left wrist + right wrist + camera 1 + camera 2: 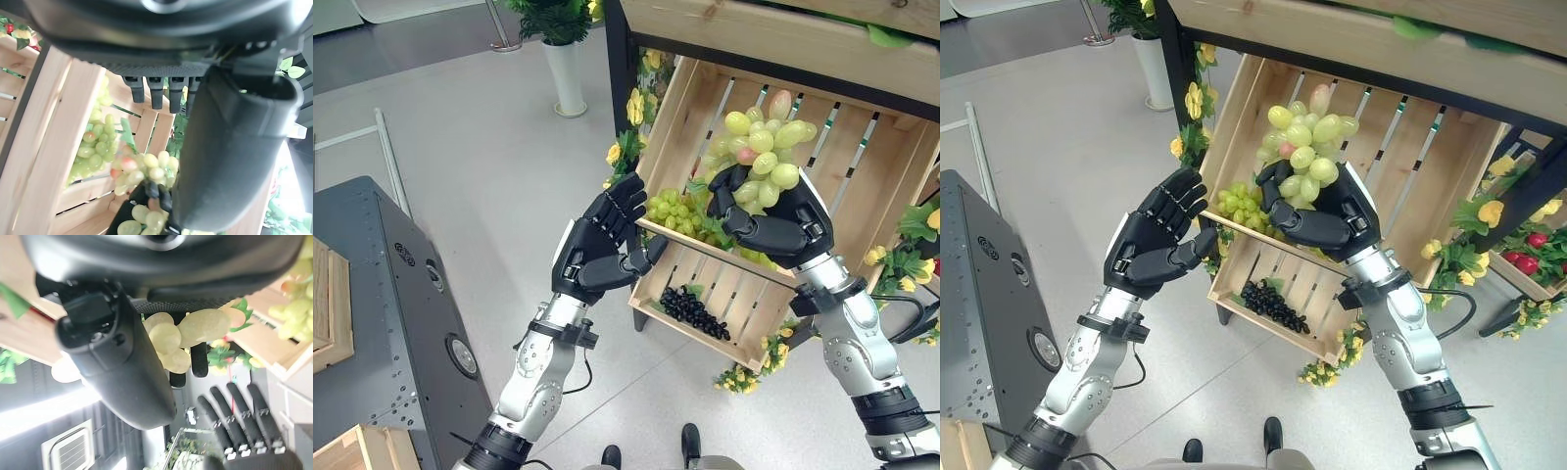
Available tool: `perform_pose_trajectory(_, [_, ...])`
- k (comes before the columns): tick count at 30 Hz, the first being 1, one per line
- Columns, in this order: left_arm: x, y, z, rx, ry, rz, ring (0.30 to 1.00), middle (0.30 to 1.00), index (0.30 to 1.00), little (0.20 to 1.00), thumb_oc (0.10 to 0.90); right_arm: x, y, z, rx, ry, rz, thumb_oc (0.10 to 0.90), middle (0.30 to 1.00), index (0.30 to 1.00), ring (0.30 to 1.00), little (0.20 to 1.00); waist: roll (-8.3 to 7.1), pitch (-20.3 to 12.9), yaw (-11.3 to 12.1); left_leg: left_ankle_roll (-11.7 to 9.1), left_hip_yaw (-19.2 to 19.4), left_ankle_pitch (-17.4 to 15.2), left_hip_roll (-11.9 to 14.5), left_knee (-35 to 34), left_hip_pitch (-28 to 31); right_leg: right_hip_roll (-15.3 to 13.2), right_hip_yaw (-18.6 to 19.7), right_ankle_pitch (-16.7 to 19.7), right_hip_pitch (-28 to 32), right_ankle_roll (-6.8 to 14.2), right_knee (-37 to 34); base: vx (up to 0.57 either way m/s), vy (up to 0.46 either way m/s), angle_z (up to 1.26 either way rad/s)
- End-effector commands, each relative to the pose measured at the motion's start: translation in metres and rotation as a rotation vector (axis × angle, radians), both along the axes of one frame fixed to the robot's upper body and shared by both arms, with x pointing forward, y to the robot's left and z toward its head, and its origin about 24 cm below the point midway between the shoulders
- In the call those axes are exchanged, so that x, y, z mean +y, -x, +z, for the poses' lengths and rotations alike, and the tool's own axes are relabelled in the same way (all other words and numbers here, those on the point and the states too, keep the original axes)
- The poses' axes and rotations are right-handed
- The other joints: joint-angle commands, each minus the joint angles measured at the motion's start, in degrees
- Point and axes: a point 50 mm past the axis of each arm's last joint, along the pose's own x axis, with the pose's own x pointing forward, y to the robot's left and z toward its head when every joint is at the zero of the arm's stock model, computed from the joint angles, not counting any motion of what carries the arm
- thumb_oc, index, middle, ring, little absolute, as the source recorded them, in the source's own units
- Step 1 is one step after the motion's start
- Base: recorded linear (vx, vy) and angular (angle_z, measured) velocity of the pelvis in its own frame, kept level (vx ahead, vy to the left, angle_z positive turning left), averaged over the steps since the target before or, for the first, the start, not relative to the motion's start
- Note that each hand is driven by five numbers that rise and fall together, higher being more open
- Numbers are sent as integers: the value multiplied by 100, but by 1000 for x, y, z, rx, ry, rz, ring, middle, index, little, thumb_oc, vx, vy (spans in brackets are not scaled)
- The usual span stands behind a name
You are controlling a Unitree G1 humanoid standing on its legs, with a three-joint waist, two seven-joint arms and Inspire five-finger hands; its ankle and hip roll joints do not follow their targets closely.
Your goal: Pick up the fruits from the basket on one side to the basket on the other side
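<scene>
The right hand [781, 227] has its fingers curled round a green grape bunch [762, 157], lifted above the wooden crate [677, 96] — transfer nearly done, more green grapes [677, 213] inside and black grapes [695, 311] in the crate below — while the left hand [605, 240] waits beside it, fingers straight.
</scene>
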Motion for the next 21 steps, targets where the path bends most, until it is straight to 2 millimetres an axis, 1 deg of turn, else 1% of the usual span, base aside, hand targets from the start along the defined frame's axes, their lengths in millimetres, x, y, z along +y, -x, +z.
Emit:
perform_pose_trajectory(1, [-1,-5,38,-216,46,-33,900,900,900,900,800,-13,-8,55,-242,-80,-75,400,300,300,300,300,-206,-642,30,156,-276,-157,-1,10,-284,-212,-170,-248,388,30,11,13,-13,5])
perform_pose_trajectory(3, [-1,-4,39,-221,50,-35,900,900,900,900,800,-17,-14,45,-179,-42,-112,400,300,300,300,300,-214,-675,45,134,-316,-155,17,10,-293,-215,-214,-274,409,23,11,27,-2,3])
perform_pose_trajectory(7, [-2,-5,39,-222,51,-41,900,900,900,900,800,-25,-25,32,-82,0,-168,400,300,300,300,300,-231,-693,73,112,-351,-135,35,10,-315,-226,-284,-288,420,18,11,0,0,0])
perform_pose_trajectory(8, [-2,-5,39,-220,52,-45,900,900,900,900,800,-30,-31,26,-30,10,-188,400,300,300,300,300,-242,-697,90,99,-350,-124,49,10,-322,-235,-313,-287,422,19,11,0,0,0])
perform_pose_trajectory(11, [-4,-7,39,-221,50,-52,900,900,900,900,800,-41,-40,19,40,34,-243,400,300,300,300,300,-260,-689,130,86,-357,-113,59,10,-329,-251,-378,-285,431,18,11,18,-4,8])
perform_pose_trajectory(12, [-5,-8,39,-218,48,-53,900,900,900,900,800,-50,-46,14,88,36,-305,400,300,300,300,300,-264,-679,162,73,-359,-146,75,10,-299,-253,-422,-320,473,19,11,13,-4,15])
perform_pose_trajectory(13, [-5,-8,40,-219,48,-53,900,900,900,900,800,-52,-47,13,93,36,-313,400,300,300,300,300,-270,-676,163,76,-362,-110,68,10,-322,-262,-426,-289,451,16,11,21,-8,10])
perform_pose_trajectory(14, [-4,-10,40,-218,43,-51,900,900,900,900,800,-63,-52,9,137,22,-384,400,300,300,300,300,-276,-678,187,74,-369,-112,68,10,-325,-269,-453,-291,456,11,11,-5,-6,5])
perform_pose_trajectory(16, [-4,-10,40,-216,41,-49,900,900,900,900,800,-71,-54,6,166,10,-449,400,300,300,300,300,-275,-669,202,69,-370,-109,71,10,-316,-272,-468,-289,470,7,11,0,0,0])
perform_pose_trajectory(17, [-3,-11,41,-216,39,-48,900,900,900,900,800,-84,-57,2,211,-30,-536,400,300,300,300,300,-270,-654,233,69,-378,-110,71,10,-306,-276,-488,-290,489,7,11,0,0,0])
perform_pose_trajectory(19, [-2,-12,42,-218,36,-48,900,900,900,900,800,-97,-59,-4,274,-66,-597,400,300,300,300,300,-265,-627,260,66,-385,-103,68,10,-297,-282,-504,-282,505,-1,11,5,-9,3])
perform_pose_trajectory(21, [-1,-12,43,-220,33,-46,900,900,900,900,800,-105,-60,-9,328,-75,-663,400,300,300,300,300,-257,-603,273,61,-398,-99,67,10,-292,-283,-512,-277,518,-3,11,9,-17,5])
